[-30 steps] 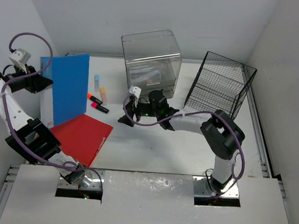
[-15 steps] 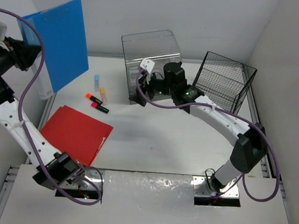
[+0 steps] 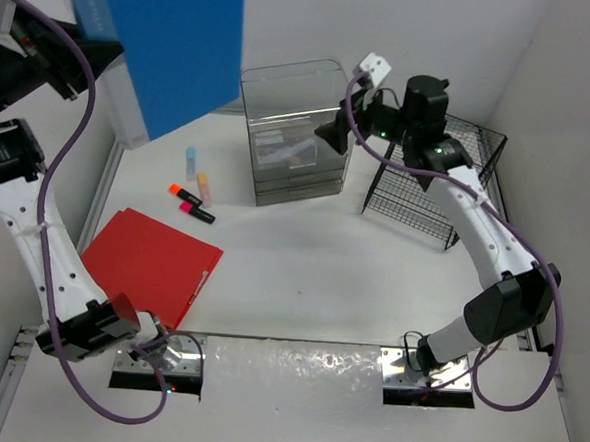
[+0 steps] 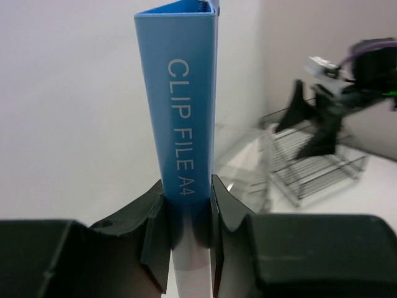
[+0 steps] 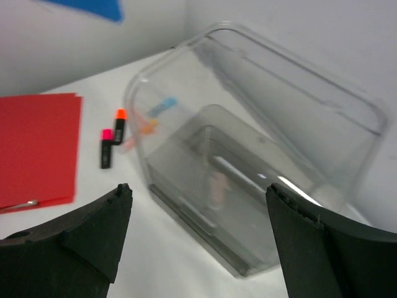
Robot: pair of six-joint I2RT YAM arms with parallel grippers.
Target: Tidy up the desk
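The desk (image 3: 302, 272) is a white tabletop. High over its back left corner, my left gripper (image 3: 90, 53) is shut on the spine of a blue clip file (image 3: 175, 48). The left wrist view shows both jaws pressed against the blue spine (image 4: 180, 112), printed "CLIP FILE A4", with my left gripper (image 4: 186, 186) around its lower end. My right gripper (image 3: 332, 133) hangs open and empty in the air at the right top corner of the clear drawer box (image 3: 295, 131). In its own view the right gripper (image 5: 198, 195) frames that box (image 5: 248, 167) below.
A red folder (image 3: 152, 262) lies at the front left. Orange and pink highlighters (image 3: 191, 205) and two pale markers (image 3: 198, 170) lie between it and the drawer box. A black wire rack (image 3: 428, 179) stands at the back right, under my right arm.
My left arm has lifted the blue file from the desk's left side to high in the air. My right arm swung from mid-desk up to the drawer box's right corner, its jaws widening.
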